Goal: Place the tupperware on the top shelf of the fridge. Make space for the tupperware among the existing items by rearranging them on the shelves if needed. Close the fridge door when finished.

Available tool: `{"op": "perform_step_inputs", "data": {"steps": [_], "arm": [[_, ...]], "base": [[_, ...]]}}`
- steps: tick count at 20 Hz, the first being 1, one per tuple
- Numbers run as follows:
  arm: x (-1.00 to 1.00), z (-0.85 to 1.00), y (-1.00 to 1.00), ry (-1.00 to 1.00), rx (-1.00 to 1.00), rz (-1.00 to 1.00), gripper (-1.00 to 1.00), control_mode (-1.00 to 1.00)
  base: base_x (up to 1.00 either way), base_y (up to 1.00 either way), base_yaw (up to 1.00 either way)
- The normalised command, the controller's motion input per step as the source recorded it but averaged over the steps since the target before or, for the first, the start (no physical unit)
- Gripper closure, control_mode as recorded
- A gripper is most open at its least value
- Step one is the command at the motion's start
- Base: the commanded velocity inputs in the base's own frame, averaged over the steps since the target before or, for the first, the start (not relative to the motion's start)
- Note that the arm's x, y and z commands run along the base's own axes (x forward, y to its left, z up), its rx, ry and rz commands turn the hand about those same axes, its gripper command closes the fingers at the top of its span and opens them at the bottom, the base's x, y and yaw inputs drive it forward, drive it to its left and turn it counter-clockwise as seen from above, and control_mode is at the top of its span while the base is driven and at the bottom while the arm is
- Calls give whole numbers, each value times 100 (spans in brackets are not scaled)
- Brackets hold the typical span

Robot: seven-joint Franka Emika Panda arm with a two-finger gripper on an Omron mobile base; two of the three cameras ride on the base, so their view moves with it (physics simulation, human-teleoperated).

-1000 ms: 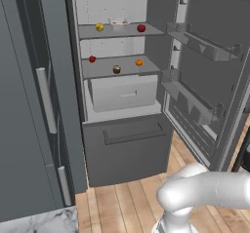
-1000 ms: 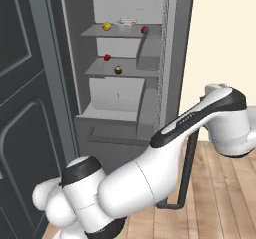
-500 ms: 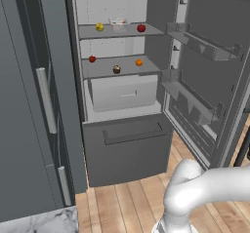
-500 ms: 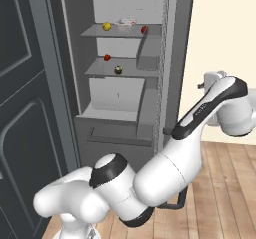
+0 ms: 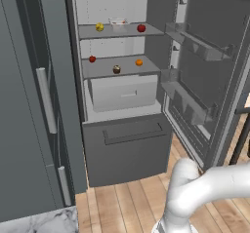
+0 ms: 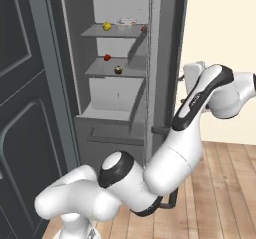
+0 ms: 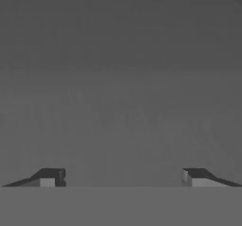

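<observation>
Left base view: I see the tall dark-grey fridge w/ its dark-grey door swung open to the right. Clear tupperware tub sits on the light-grey top shelf, near the back edge, between a yellow fruit toward the left edge and a red fruit toward the right edge. Lower shelf carries a small red fruit at left, brown cupcake at front edge, an orange at right. Hand view: gripper faces a flat dark-grey surface; tips stand wide apart, nothing between them.
</observation>
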Motion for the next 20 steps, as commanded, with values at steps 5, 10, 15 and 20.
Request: {"op": "perform_step_inputs", "data": {"steps": [5, 10, 15, 20], "arm": [[-28, -11, 100, -12, -1, 18, -100, -100], [7, -1, 100, -20, -7, 2, -100, -100], [26, 0, 100, -27, -17, 0, -100, -100], [41, -21, 100, -15, -23, 0, -100, -100]], "base": [[0, 0, 0], [0, 0, 0], [0, 0, 0], [0, 0, 0]]}}
